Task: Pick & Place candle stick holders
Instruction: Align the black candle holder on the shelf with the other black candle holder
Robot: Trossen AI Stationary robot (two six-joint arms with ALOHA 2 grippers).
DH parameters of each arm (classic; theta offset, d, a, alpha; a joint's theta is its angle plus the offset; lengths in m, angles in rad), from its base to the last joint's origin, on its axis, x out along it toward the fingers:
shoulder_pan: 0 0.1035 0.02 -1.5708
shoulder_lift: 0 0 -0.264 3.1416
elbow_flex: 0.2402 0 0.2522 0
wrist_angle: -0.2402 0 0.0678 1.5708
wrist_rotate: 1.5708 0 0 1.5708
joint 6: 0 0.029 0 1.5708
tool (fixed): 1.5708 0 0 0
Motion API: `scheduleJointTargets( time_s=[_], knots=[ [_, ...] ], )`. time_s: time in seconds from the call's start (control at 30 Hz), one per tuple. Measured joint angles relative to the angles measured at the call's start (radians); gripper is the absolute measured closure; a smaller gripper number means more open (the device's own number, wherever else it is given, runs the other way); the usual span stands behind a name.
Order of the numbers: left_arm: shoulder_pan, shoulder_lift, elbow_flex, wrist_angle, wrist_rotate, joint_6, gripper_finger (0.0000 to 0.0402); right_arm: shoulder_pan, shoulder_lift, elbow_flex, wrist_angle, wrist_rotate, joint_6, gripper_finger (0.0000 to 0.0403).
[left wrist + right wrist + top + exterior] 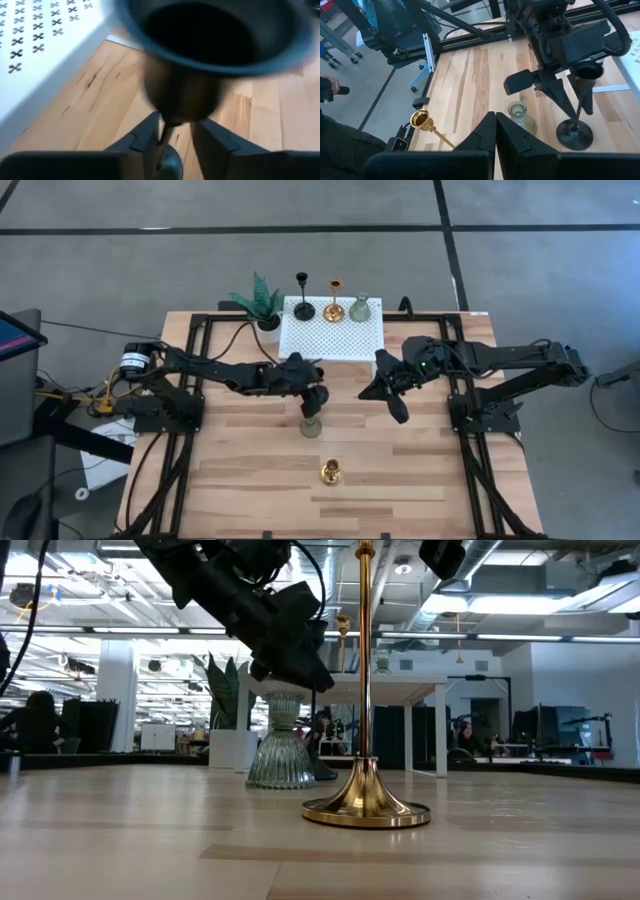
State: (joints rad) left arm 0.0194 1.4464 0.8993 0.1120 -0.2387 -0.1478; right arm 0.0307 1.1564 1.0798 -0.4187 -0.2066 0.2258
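Note:
A black stemmed candle stick holder stands by its round base on the wooden table, next to a grey-green glassy holder. My left gripper is open, one finger on either side of the black stem just under the cup. A gold holder stands nearer the front edge. My right gripper hangs shut and empty above the table's right half. A black holder, a gold one and a grey-green one stand on the white platform. My left gripper has the black holder's thin stem, just below the cup, between its two fingers. One finger lies close against the stem and the other stands apart; whether either touches it I cannot tell. The fingers come slanting down, across the stem. The holder's base is on the table.
A small green potted plant stands at the platform's far left corner. The black frame rails run along both sides of the table. Bare wood lies around the gold holder near the front edge.

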Motion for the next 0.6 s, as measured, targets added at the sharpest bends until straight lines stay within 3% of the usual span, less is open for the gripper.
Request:
scheduleJointTargets(
  time_s=[0.3, 0.6],
  knots=[
    [-0.052, -0.015, -0.001, -0.010, -0.029, -0.014, 0.0387, 0.000, 0.000, 0.000, 0.000, 0.001, 0.000, 0.0403],
    [-0.123, -0.196, -0.001, -0.045, -0.209, 0.013, 0.0389, 0.000, 0.000, 0.000, 0.001, 0.001, 0.000, 0.0403]
  ],
)
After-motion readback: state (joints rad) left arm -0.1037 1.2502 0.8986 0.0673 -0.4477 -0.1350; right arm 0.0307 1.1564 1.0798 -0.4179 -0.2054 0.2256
